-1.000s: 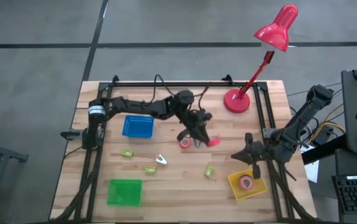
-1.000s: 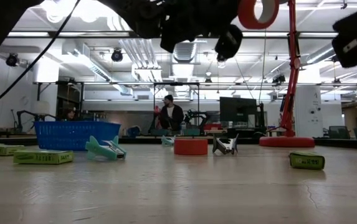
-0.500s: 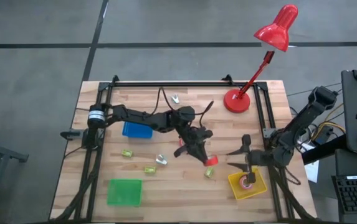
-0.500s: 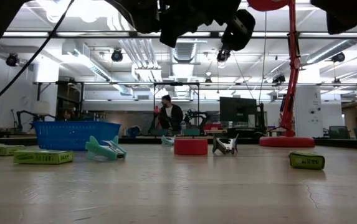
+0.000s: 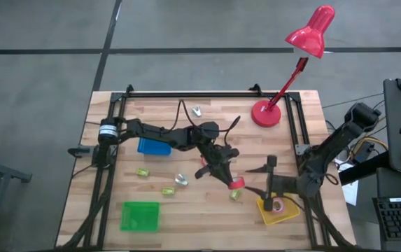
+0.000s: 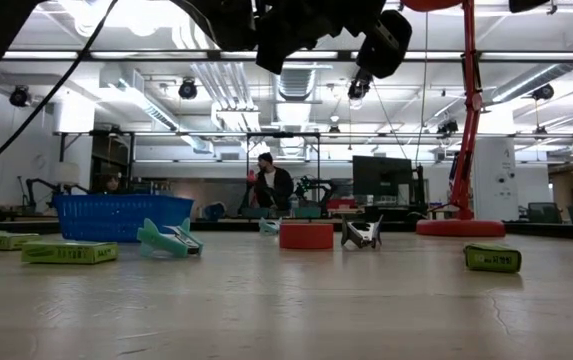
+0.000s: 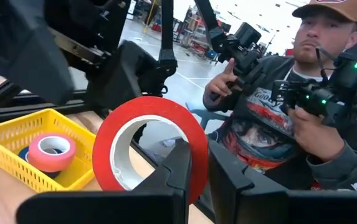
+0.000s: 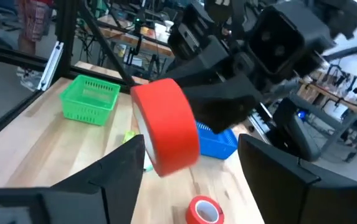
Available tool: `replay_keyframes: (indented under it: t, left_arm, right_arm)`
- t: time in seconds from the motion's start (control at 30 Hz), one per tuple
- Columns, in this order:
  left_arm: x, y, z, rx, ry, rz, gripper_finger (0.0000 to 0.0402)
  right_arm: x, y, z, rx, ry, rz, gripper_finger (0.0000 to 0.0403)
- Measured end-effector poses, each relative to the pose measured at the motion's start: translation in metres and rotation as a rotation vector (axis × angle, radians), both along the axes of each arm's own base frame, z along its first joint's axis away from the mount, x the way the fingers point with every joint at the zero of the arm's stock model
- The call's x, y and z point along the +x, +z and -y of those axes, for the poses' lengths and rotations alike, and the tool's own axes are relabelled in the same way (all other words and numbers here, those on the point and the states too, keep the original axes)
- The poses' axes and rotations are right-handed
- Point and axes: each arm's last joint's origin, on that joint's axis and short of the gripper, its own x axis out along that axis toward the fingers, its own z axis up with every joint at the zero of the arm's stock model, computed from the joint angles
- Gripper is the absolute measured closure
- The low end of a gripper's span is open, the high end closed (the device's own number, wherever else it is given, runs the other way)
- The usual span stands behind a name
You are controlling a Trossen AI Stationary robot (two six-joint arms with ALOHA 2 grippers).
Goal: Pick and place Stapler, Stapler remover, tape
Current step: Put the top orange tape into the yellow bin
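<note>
While held aloft, the tape (image 7: 146, 144) sits pinched in the left gripper (image 5: 232, 180).

The desk (image 5: 207, 210) is seen as pale, matt wood planks; the tape (image 7: 146, 148) looks smooth and glossy red, and the yellow basket (image 7: 16, 140) appears as moulded plastic lattice

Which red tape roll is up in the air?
The red tape roll pinched in the left gripper, carried toward the yellow basket. Another red roll sits flat on the table, and a pinkish one lies inside the basket.
</note>
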Motion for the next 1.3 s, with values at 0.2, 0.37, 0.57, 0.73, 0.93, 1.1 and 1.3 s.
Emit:
replay_keyframes:
  t: [0.2, 0.37, 0.57, 0.73, 0.93, 1.1, 1.3]
  left_arm:
    - [0.0, 0.0, 0.001, -0.002, -0.02, 0.001, 0.0367]
    - [0.0, 0.0, 0.001, -0.001, -0.021, 0.004, 0.0367]
    - [0.0, 0.005, 0.001, 0.003, -0.022, 0.033, 0.0367]
    - [0.0, 0.005, 0.001, 0.005, -0.025, 0.036, 0.0366]
    - [0.0, 0.006, 0.001, 0.013, -0.026, 0.056, 0.0342]
    - [0.002, 0.006, 0.001, 0.006, 0.027, 0.038, 0.031]
    - [0.001, 0.012, -0.015, 0.007, 0.116, 0.049, 0.0257]
  right_arm:
    - [0.008, 0.004, -0.008, 0.003, 0.054, -0.009, 0.0144]
    - [0.013, 0.004, -0.005, -0.003, 0.034, -0.014, 0.016]
    - [0.019, 0.002, 0.001, 0.011, 0.06, -0.026, 0.0187]
    - [0.021, 0.002, 0.002, 0.052, 0.117, -0.033, 0.0224]
    - [0.021, 0.001, 0.002, 0.045, 0.126, -0.037, 0.0298]
    - [0.02, 0.001, 0.003, 0.068, 0.123, -0.043, 0.0308]
    - [0.008, 0.01, 0.009, 0.328, 0.093, -0.063, 0.0294]
